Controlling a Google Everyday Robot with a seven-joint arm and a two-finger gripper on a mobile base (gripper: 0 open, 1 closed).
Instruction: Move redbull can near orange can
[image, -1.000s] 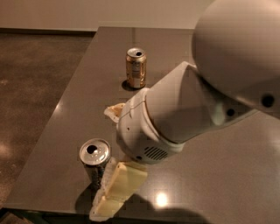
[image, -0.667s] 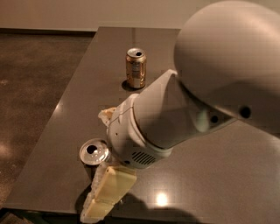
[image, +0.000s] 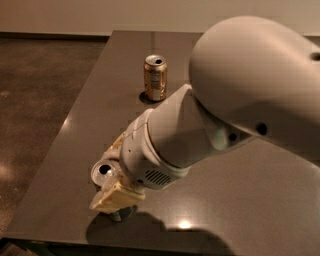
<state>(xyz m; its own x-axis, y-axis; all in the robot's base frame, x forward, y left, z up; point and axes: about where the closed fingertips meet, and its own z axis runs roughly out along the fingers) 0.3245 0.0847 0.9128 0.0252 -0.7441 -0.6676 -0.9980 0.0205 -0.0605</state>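
The redbull can (image: 103, 171), slim and silver-grey with a shiny top, stands near the front left of the dark table (image: 250, 200). My gripper (image: 109, 176) is down around it. One cream finger (image: 116, 196) lies by the can's near side and the other (image: 118, 143) by its far side, and the gripper is closing but not yet shut on the can. The can's body is mostly hidden by the fingers. The orange can (image: 155, 77), orange-bronze with a pale label, stands upright farther back on the table, well apart from the gripper.
My large white arm (image: 240, 100) covers the table's right and middle. The table's left edge (image: 65, 125) and front edge (image: 60, 235) are close to the redbull can. Brown floor (image: 35, 100) lies to the left.
My gripper has swung in from beside the redbull can and its fingers now sit on both sides of it. The arm has moved left and forward. Neither can has visibly moved.
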